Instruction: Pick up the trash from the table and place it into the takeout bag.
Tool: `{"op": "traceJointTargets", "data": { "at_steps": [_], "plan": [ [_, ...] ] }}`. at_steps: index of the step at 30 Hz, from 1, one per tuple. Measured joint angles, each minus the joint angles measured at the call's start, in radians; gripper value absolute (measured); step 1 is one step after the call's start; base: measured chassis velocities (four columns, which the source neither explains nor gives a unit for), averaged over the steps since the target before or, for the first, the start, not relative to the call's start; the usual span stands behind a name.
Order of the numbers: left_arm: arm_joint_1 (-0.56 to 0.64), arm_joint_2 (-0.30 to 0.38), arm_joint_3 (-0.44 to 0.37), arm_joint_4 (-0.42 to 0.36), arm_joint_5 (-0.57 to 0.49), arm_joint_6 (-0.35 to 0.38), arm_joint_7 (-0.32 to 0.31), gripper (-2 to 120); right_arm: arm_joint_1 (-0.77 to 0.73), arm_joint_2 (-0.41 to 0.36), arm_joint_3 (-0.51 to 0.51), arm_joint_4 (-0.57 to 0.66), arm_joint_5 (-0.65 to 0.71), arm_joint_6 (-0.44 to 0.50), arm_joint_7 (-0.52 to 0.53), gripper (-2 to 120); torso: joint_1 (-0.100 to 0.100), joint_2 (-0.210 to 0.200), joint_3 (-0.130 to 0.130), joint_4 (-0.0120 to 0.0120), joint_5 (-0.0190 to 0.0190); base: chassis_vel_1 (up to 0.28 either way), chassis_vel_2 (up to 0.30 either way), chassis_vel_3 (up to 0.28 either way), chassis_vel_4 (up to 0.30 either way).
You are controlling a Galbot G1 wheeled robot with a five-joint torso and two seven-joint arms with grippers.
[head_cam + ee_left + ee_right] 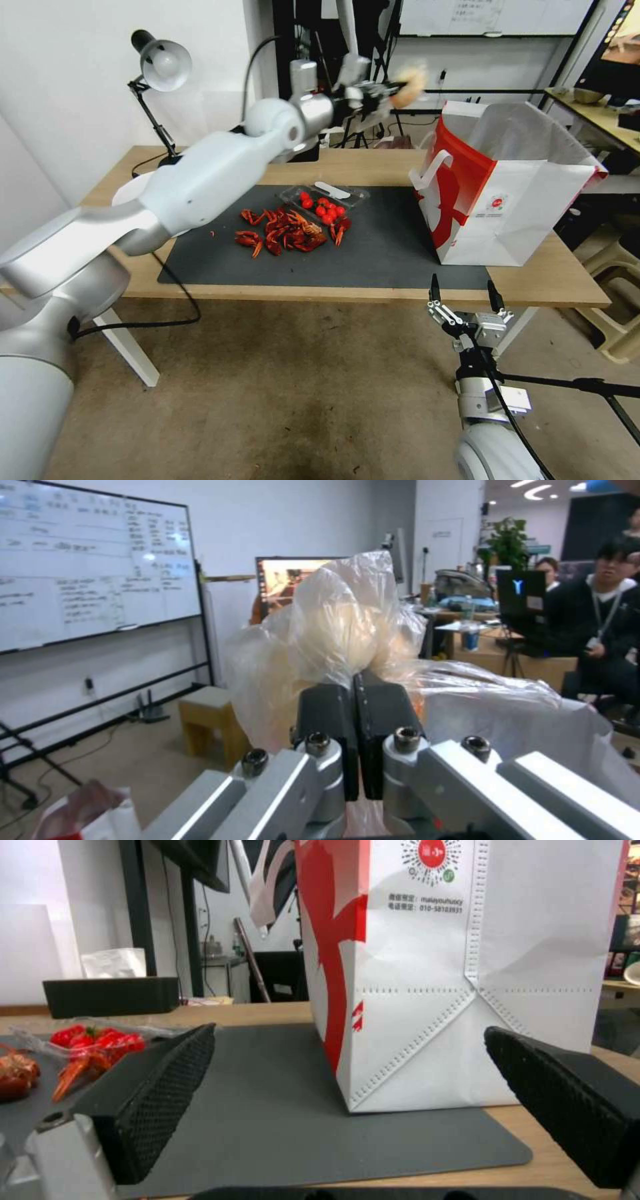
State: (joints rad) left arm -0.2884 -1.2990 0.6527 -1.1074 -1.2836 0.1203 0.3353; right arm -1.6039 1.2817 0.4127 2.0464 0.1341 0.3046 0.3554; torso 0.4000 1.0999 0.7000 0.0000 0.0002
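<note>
Jaws pinched – left gripper [357,700] | clear bag [340,625] bulging outward

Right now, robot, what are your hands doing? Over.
Left gripper jaws shut on small clear plastic bag, raised near takeout bag. Right gripper open, at table edge. Nothing blocking.

We are in an office-style robotics lab: behind the table [547,280] stand a wheeled whiteboard [93,565] covered in writing, monitors [293,582] and cluttered desks [493,655], while a desk lamp [160,67] stands at the table's far corner.
</note>
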Motion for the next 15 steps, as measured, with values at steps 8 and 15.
{"op": "traceJointTargets", "data": {
  "at_steps": [8, 15],
  "plan": [
    [-0.046, -0.124, 0.05, 0.077, 0.002, -0.001, 0.0, 0, -0.001, 0.006, -0.002, -0.002, 0.001, 0.003, -0.001, 100, 0.0, 0.0, 0.0, 0.0001, 0.0, 0.0, 0.0, 0.0, 0.0],
    [-0.059, -0.25, 0.095, 0.157, 0.008, 0.0, 0.005, 0, 0.003, 0.01, -0.001, -0.005, 0.002, 0.004, -0.001, 100, 0.0, 0.0, 0.0, -0.0004, 0.0003, 0.0, 0.0, 0.0, 0.0]
  ]
}}
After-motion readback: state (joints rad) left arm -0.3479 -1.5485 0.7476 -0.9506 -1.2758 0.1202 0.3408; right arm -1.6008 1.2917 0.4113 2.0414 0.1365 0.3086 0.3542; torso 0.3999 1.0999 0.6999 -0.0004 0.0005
